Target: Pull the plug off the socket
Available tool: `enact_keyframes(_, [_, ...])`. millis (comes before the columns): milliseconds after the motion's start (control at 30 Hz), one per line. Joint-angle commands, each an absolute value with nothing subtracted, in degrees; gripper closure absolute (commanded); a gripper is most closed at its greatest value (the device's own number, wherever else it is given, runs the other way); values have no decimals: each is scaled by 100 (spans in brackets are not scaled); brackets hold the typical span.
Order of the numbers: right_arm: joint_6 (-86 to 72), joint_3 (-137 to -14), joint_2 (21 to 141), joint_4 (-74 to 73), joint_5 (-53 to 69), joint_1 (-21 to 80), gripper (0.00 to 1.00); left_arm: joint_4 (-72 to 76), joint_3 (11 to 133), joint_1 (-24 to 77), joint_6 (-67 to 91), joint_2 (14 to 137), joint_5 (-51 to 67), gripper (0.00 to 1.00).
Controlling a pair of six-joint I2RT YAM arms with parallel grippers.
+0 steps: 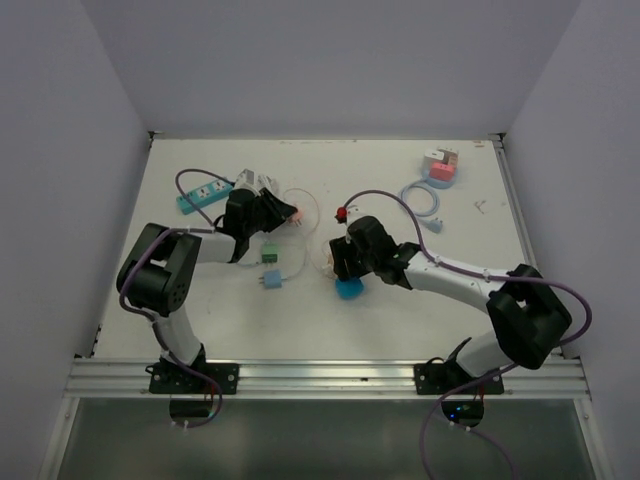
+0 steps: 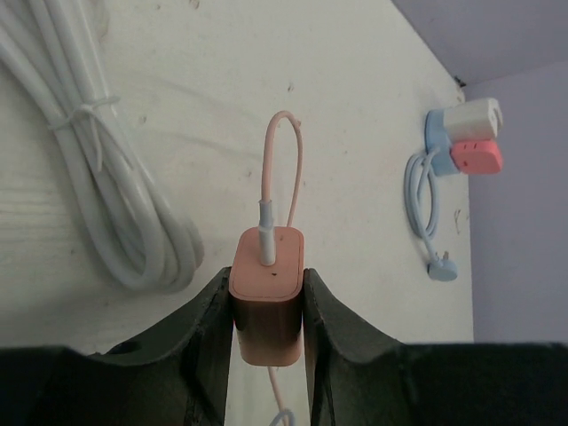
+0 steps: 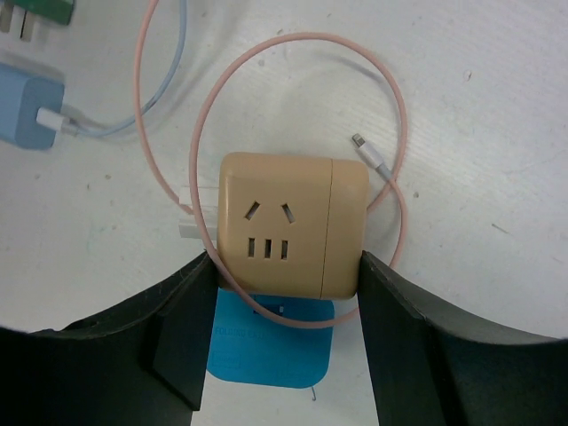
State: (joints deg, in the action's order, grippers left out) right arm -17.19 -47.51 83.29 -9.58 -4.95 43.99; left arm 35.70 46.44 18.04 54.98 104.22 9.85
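A salmon-pink charger plug [image 2: 266, 311] with a pink cable sits between the fingers of my left gripper [image 2: 268, 284], which is shut on its two sides. In the top view this gripper [image 1: 285, 212] is left of centre, apart from the socket. A tan cube socket [image 3: 288, 231] is held up off the table with its slots facing up and white prongs on its left. My right gripper [image 3: 286, 266] holds the cube by its two sides. A blue block [image 3: 271, 342] lies against the cube's near face; I cannot tell whether it is plugged in. The pink cable [image 3: 395, 133] loops round the cube.
A teal power strip [image 1: 203, 195] and a coiled white cable [image 2: 115, 204] lie at the back left. A green plug [image 1: 270, 252] and a light-blue charger [image 3: 31, 115] sit between the arms. Pink and white adapters [image 1: 440, 165] and a blue cable [image 1: 422, 205] are at the back right.
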Motion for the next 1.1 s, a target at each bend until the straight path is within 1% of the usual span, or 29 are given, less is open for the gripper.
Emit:
enact_keyframes(0, [-1819,-5194,8595,-273,-949,4324,100,2981,4421,1819,4879,9862,1213,64])
enact_keyframes(33, [-1845,-5264,8683,-255,-949,4298,100,2875,4395,1819,4730,9818,1222,60])
enact_keyframes(100, [-1872,-5396,8938,-132,-958,4289,100,2550,4368,1819,4580,9695,1300,59])
enact_keyframes(167, [-1846,-5449,9087,-27,-941,4289,100,2304,4281,1819,4421,9598,1388,53])
enact_keyframes(200, [-1820,-5458,9218,139,-906,4289,100,2268,4228,1819,4386,9458,1389,48])
enact_keyframes(267, [-1653,-5536,9325,228,-774,4298,100,2137,4096,1819,4290,9282,1397,42])
enact_keyframes(300, [-1609,-5572,9395,229,-686,4289,100,2057,4096,1819,4254,9142,1389,38])
enact_keyframes(367, [-1538,-5642,9518,211,-511,4298,100,1776,4096,1819,4114,8992,1397,35])
enact_keyframes(400, [-1529,-5660,9536,202,-284,4298,90,1697,4096,1828,4044,8835,1397,32])
enact_keyframes(467, [-1520,-5695,9554,141,-150,4307,76,1495,4035,1828,3991,8658,1406,30])
enact_keyframes(500, [-1538,-5704,9536,115,-115,4298,62,1442,4025,1828,3955,8501,1406,28])
enact_keyframes(533, [-1573,-5704,9493,97,-114,4307,54,1311,4017,1828,3903,8412,1441,26])
enact_keyframes(633, [-1643,-5730,9440,18,-237,4298,40,1108,3955,1854,3753,8122,1511,25])
enact_keyframes(800, [-1679,-5731,9246,-395,-703,4298,35,879,3824,1968,3324,7717,1538,23])
enact_keyframes(833, [-1670,-5704,9211,-422,-747,4298,32,870,3780,2012,3270,7665,1512,22])
enact_keyframes(867, [-1653,-5687,9176,-474,-738,4298,26,870,3684,2030,3217,7594,1503,21])
enact_keyframes(967, [-1582,-5616,9027,-518,-564,4298,16,888,3517,2083,3050,7357,1538,19])
enact_keyframes(1067, [-1494,-5564,8851,-571,-414,4298,14,897,3410,2153,2866,7155,1521,17])
